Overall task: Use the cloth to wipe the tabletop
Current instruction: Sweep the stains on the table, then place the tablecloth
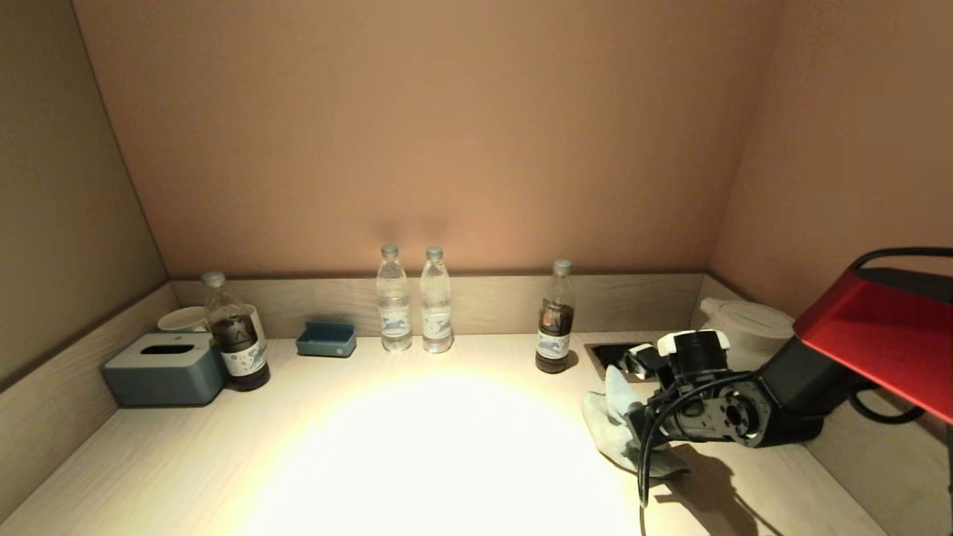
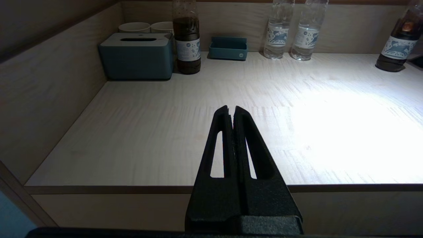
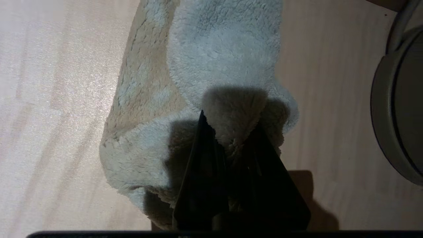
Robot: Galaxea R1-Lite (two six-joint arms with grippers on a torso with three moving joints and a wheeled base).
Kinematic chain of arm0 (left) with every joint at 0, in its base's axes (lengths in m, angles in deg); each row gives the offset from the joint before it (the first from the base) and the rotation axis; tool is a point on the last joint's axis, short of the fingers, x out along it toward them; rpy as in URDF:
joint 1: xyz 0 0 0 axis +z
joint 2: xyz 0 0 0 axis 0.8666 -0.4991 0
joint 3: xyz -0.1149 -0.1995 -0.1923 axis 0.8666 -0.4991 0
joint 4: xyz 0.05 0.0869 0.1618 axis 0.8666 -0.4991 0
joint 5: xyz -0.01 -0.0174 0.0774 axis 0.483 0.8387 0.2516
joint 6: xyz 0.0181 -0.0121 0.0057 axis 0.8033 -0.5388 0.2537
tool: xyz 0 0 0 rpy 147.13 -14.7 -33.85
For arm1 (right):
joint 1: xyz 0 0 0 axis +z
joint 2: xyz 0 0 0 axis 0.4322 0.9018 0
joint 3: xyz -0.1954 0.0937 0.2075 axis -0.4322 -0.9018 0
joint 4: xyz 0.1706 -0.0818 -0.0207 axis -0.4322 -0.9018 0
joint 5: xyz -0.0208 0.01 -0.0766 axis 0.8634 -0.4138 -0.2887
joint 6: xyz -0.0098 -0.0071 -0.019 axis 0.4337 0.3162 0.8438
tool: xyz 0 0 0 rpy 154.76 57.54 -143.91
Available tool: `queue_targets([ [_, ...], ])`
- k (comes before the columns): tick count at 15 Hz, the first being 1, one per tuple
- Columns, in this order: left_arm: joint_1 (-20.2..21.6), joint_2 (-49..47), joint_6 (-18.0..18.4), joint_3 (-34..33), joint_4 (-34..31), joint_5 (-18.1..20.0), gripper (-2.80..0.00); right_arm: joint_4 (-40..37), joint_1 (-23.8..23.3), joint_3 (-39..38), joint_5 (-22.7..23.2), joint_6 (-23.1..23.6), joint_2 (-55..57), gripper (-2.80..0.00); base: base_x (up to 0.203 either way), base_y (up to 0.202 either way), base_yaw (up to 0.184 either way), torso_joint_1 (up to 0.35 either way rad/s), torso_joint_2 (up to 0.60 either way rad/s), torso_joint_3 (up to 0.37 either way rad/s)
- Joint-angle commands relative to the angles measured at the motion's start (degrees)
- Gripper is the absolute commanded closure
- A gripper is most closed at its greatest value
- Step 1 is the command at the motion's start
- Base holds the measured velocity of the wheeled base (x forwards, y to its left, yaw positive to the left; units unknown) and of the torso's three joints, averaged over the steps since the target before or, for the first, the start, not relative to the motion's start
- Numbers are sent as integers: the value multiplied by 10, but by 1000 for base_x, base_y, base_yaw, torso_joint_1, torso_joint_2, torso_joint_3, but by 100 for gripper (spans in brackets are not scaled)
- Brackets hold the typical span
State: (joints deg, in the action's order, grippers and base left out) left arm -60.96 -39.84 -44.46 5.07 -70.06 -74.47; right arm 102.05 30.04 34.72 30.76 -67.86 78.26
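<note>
A fluffy pale grey-blue cloth lies bunched on the right side of the light wooden tabletop. My right gripper points down at it and is shut on a raised fold of the cloth, pinched between the two black fingers; the right gripper hides part of the cloth beneath it. The rest of the cloth rests on the table. My left gripper is shut and empty, parked over the table's front left edge, and is out of the head view.
Along the back wall stand two dark-drink bottles and two water bottles. A blue tissue box, cups and a small blue tray sit at the left. A white kettle and a dark socket panel are by the cloth.
</note>
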Motion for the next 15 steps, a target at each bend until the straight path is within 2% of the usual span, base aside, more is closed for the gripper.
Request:
queue_targets([
  [1,0,0,0,0,0,0,0,2,-8,-16,0,2,-26,0,0,0,0,0,0,0],
  [8,0,0,0,0,0,0,0,2,-82,-67,2,20,-106,0,0,0,0,0,0,0],
  [12,0,0,0,0,0,0,0,2,-148,-101,5,44,-185,0,0,0,0,0,0,0],
  [15,0,0,0,0,0,0,0,0,-221,-114,8,50,-243,0,0,0,0,0,0,0],
])
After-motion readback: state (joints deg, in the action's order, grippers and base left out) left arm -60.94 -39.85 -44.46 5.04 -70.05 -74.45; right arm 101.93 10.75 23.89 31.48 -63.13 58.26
